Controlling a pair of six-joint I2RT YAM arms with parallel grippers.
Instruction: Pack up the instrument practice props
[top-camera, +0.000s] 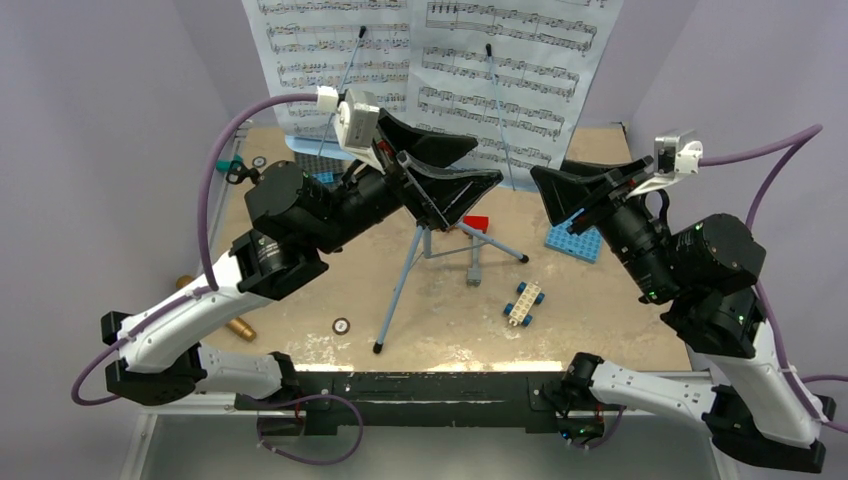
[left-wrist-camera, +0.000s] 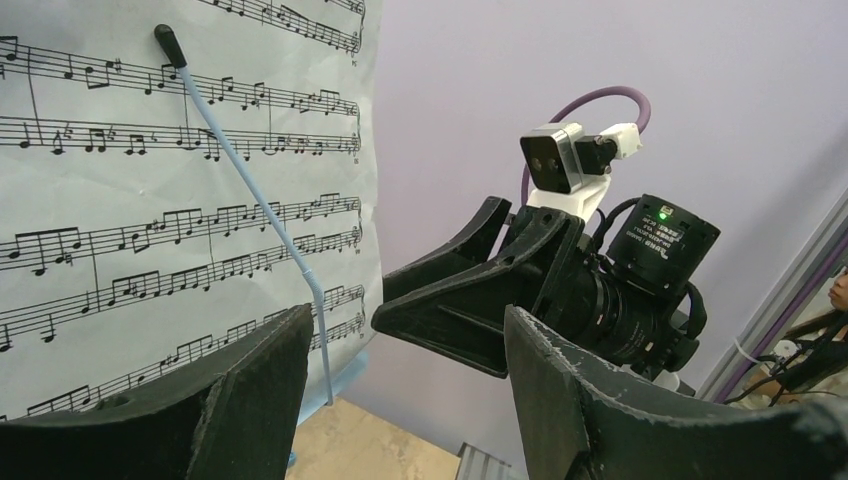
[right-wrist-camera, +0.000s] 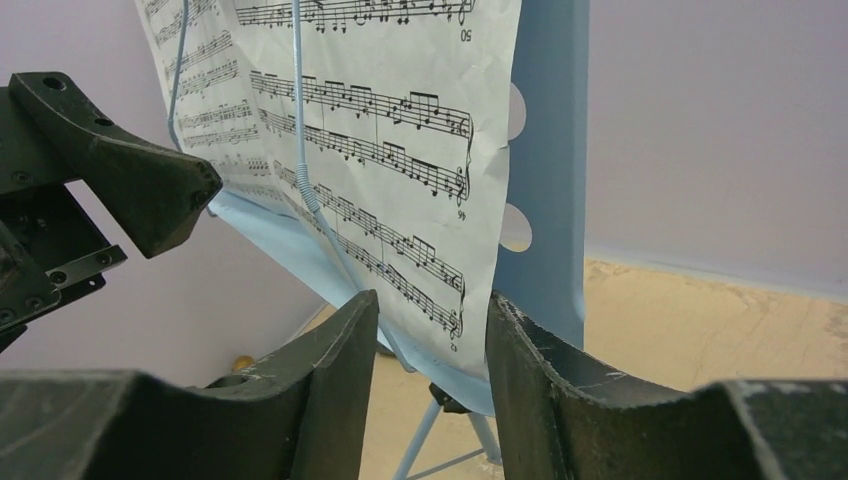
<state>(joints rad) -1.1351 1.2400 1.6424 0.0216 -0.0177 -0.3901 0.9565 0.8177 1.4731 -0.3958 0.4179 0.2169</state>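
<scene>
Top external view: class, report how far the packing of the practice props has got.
Done: nothing looks packed. In hand: the left gripper and right gripper, the left open and the right closing, are raised at the sheet-music pages, which hang on the upright music stand. Left: pages, stand, and the toy microphone lying beside the left arm.

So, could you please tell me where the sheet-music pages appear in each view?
Top external: sheet-music pages at top centre, along the top edge.
Left wrist: they fill the left half.
Right wrist: upper centre, from the top edge down.
Shared landmark: the thin light-blue wire across a page.
</scene>
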